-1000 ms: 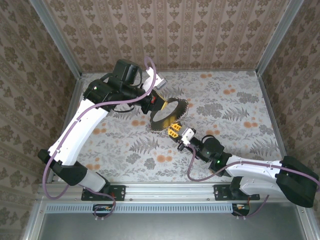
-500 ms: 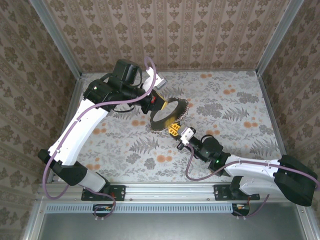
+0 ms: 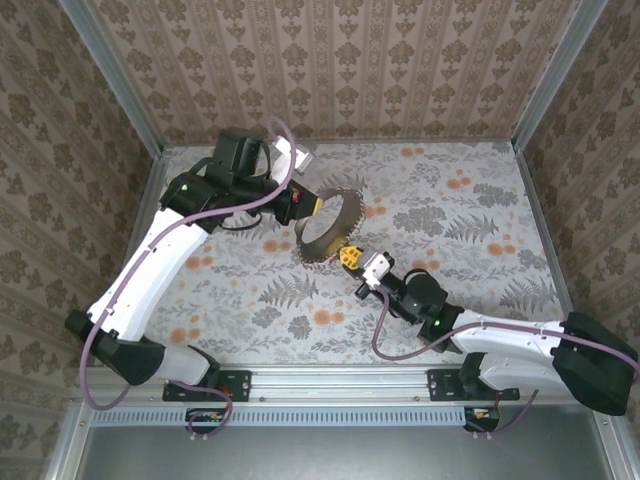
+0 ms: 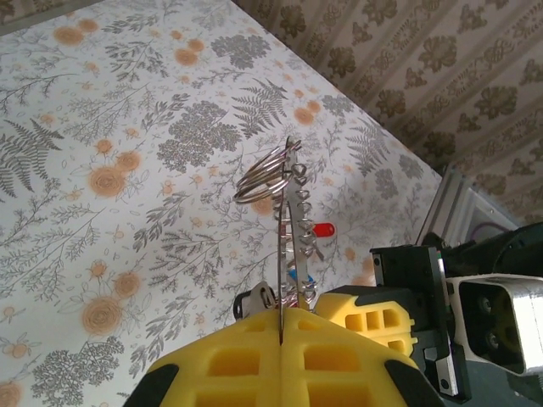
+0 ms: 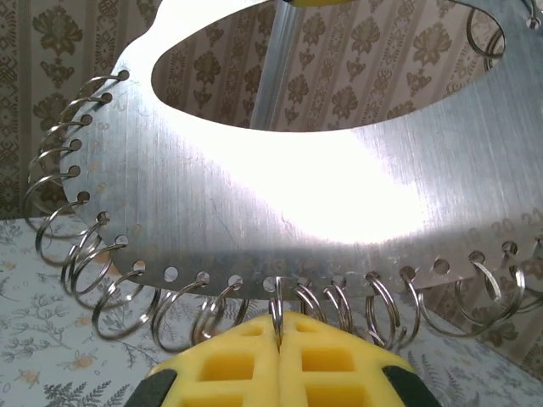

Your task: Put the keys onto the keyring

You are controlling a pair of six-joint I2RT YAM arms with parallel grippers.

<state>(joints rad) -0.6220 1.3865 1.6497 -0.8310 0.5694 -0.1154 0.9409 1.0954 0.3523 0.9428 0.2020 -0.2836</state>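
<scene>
- One keyring — a wide, flat metal band. It is held tilted above the table, with our two grippers at opposite parts of its rim.
- Left gripper is at the keyring's far-left rim. Its yellow pads are pressed together on the band's thin edge, which runs straight into the seam.
- Right gripper is at the keyring's near-right rim, just under the band's edge. Its pads are closed on one wire loop that drops from a rim hole into the seam.
- A row of small holes follows the keyring's outer edge, with a loop through nearly every one.
  - In the right wrist view we count well over a dozen.
  - The loops overlap too much for an exact figure.
- Keys: we make out one red head just past the keyring's edge in the left wrist view, and a small silvery piece beside the left pads.
  - We cannot tell whether they hang from the keyring or lie below it.
  - We cannot count any more keys than that.
- Edges: three papered walls stand around the keyring, and the back one is the nearest.
- Room to move:
  - Bare floral cloth runs from the keyring's right side out to the side rail.
  - A second open patch lies on the keyring's near side, between the two arms.
  - The left arm takes up the space to the keyring's left.
</scene>
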